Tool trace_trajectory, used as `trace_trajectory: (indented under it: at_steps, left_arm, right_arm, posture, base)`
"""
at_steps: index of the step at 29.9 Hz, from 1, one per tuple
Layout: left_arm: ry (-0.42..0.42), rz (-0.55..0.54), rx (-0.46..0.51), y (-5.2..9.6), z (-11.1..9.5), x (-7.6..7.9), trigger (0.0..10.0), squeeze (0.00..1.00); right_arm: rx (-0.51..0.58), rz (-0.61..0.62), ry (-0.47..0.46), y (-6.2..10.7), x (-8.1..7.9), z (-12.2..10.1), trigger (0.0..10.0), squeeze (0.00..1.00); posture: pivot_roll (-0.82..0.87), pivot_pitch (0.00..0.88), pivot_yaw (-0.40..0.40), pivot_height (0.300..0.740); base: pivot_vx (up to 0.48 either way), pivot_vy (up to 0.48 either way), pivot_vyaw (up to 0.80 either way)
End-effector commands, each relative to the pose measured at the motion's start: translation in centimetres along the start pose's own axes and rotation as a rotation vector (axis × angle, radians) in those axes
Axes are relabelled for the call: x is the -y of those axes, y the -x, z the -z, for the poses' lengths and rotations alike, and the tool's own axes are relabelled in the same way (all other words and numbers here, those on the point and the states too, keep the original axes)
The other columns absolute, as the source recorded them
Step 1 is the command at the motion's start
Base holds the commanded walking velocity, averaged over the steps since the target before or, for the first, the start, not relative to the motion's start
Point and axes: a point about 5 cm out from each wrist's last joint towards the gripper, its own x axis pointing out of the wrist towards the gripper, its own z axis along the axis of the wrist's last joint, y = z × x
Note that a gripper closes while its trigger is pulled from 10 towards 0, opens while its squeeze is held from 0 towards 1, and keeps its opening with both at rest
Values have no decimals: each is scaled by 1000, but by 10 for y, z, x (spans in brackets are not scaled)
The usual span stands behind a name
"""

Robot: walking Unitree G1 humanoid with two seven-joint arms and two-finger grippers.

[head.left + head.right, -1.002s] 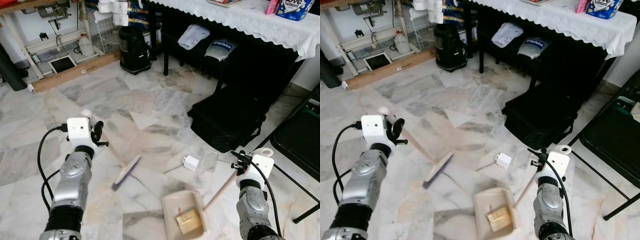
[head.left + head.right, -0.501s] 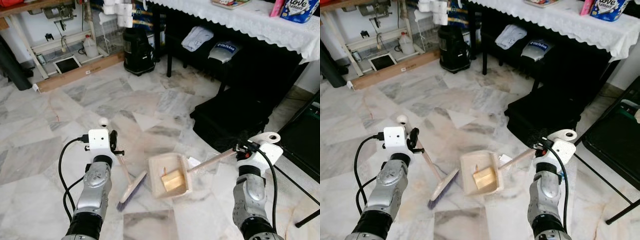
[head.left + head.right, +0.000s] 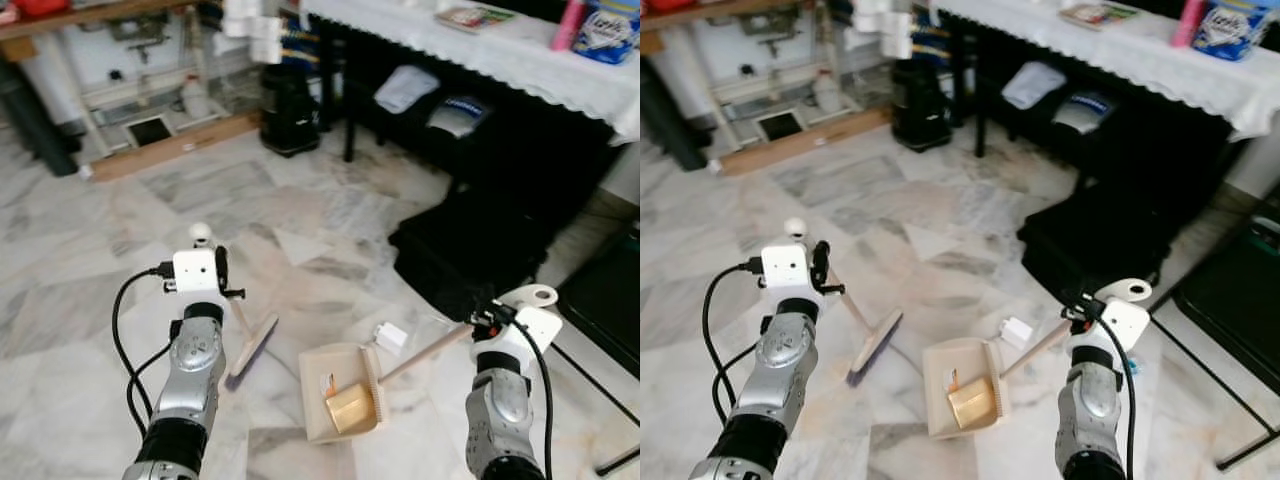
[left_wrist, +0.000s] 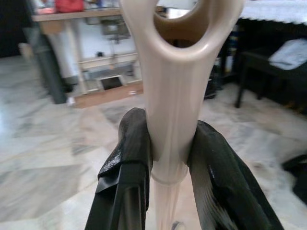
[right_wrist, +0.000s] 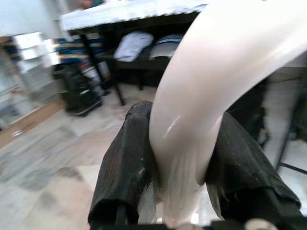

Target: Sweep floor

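- Left gripper (image 4: 169,158) clamped on the cream handle of the brush (image 3: 252,346); the two black fingers (image 4: 128,158) press the handle from both sides, just below its looped end.
- From that gripper the brush handle slants down and forward to the floor; the bristle head lies on the marble floor (image 3: 120,250) just beyond and slightly to the right of the left wrist.
- Right gripper (image 5: 175,163) clenched on the pale handle of the dustpan (image 3: 338,393); black fingers (image 5: 125,158) hug the handle on either side.
- From the right gripper the dustpan handle runs down and to the left; the pan sits low at the floor between the two arms, nearer the right one.
- Inside the pan: a small tan box (image 3: 347,407) toward its near end, and a smaller scrap beside it, too small to make out.
- A small white block (image 3: 390,337) lies on the floor just past the pan's far edge, close under the dustpan handle.
- Brush head and pan are near each other but apart, bare marble between them.
- Ahead of the right gripper: a black case (image 3: 470,250) on the floor, below a table with a white lace cloth (image 3: 480,60).
- Far ahead of the left gripper: a black vacuum cleaner (image 3: 290,120) and a wooden plank (image 3: 170,152) along the wall.
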Motion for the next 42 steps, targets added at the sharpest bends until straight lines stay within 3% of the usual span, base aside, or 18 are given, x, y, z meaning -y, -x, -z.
trace_trajectory:
  at_steps: [1,22,35,42]
  left_arm:
    - [-40,2,42,-3,-5,-2,10000,0]
    - [-46,-21,53,-8,-9,-2,10000,0]
    - [-59,-69,-10,-2,9,-15,10000,0]
    - [-49,-82,-24,4,15,-13,10000,0]
  right_arm:
    - [58,-1,-25,-8,-4,-13,10000,0]
    - [55,8,-37,-15,-7,-17,10000,0]
    - [43,-3,-34,-17,-7,-16,10000,0]
    - [35,-15,-21,-18,-5,-17,10000,0]
  posture:
    - [-46,0,16,740]
    - [-28,51,27,740]
    - [-19,74,22,740]
    - [-27,78,10,740]
  base:
    - [0,0,800]
    - [0,0,800]
    - [0,0,800]
    - [0,0,800]
